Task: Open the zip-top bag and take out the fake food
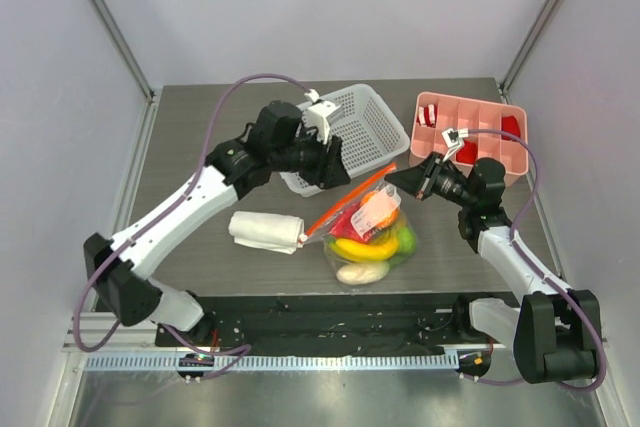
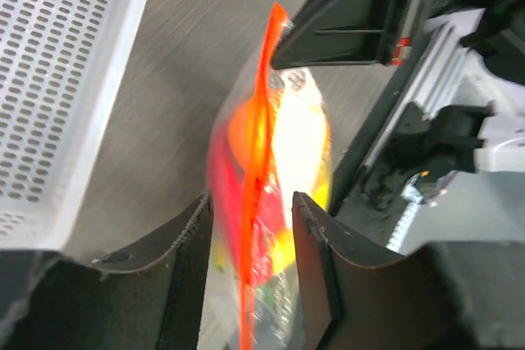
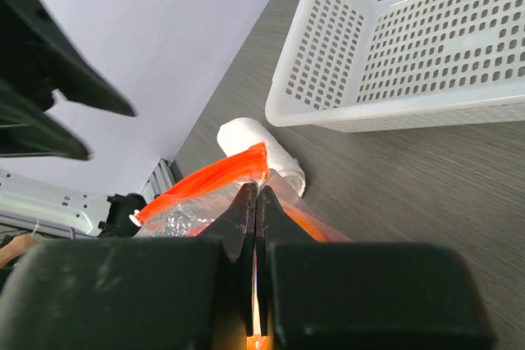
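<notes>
The clear zip-top bag [image 1: 372,237] hangs at the table's middle, its orange-red zip strip [image 1: 350,197] slanting up to the right. Inside it shows the fake food: yellow bananas [image 1: 365,247], a white radish [image 1: 362,272] and a green apple [image 1: 405,240]. My right gripper [image 1: 398,179] is shut on the bag's upper right corner; in the right wrist view its jaws [image 3: 256,194] pinch the plastic beside the strip [image 3: 205,182]. My left gripper [image 1: 338,179] stands open over the strip; in the left wrist view the blurred bag [image 2: 271,161] and strip run between its fingers [image 2: 193,239] without clear contact.
A white perforated basket [image 1: 350,132] stands just behind the left gripper. A pink compartment tray [image 1: 470,132] with red-and-white pieces sits at the back right. A rolled white cloth [image 1: 265,230] lies left of the bag.
</notes>
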Motion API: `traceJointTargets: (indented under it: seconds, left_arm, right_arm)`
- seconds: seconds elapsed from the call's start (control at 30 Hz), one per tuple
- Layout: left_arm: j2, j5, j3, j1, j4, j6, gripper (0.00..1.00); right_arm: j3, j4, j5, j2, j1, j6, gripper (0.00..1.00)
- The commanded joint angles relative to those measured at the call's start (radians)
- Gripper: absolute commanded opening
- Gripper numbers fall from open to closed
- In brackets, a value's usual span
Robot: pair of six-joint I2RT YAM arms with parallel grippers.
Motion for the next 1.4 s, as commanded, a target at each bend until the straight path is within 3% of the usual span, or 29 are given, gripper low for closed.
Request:
traceJointTargets:
  seconds: [0.0, 0.13, 0.53, 0.87, 1.0, 1.03, 1.1, 1.13, 1.23, 1.27, 1.37]
  left_arm:
    - [0.094, 0.054, 0.09, 0.004, -0.079, 0.217, 0.41]
    - [0.152, 0.152, 0.117, 0.01, -0.091, 0.237, 0.38]
    - [0.206, 0.198, 0.085, 0.009, -0.022, 0.187, 0.36]
    - [0.237, 0.253, 0.057, 0.001, 0.031, 0.145, 0.4]
    - [0.273, 0.227, 0.092, 0.002, -0.004, 0.121, 0.19]
    - [0.278, 0.223, 0.11, 0.001, -0.016, 0.101, 0.06]
    - [0.281, 0.201, 0.118, 0.002, -0.005, 0.067, 0.0]
    - [0.277, 0.198, 0.118, 0.001, 0.005, 0.025, 0.0]
    - [0.249, 0.189, 0.108, 0.002, 0.089, -0.068, 0.0]
    - [0.243, 0.192, 0.1, 0.001, 0.147, -0.133, 0.0]
    - [0.218, 0.158, 0.085, -0.005, 0.212, -0.244, 0.0]
  right_arm:
    - [0.024, 0.082, -0.036, -0.026, 0.007, 0.009, 0.01]
    - [0.024, 0.082, -0.036, -0.026, 0.008, 0.007, 0.01]
    - [0.021, 0.09, -0.037, -0.031, 0.008, 0.01, 0.01]
    - [0.03, 0.085, -0.033, -0.026, 0.01, 0.018, 0.01]
    - [0.053, 0.025, -0.013, -0.022, 0.01, 0.01, 0.01]
    - [0.06, 0.008, -0.003, -0.02, 0.01, 0.007, 0.01]
    - [0.098, -0.08, 0.021, -0.019, 0.01, 0.006, 0.01]
    - [0.118, -0.134, 0.045, -0.019, 0.01, 0.002, 0.03]
    - [0.256, -0.497, 0.233, 0.012, 0.011, -0.037, 0.38]
    - [0.3, -0.729, 0.284, 0.032, 0.01, -0.066, 0.55]
    - [0.454, -1.049, 0.438, 0.093, 0.013, -0.086, 0.65]
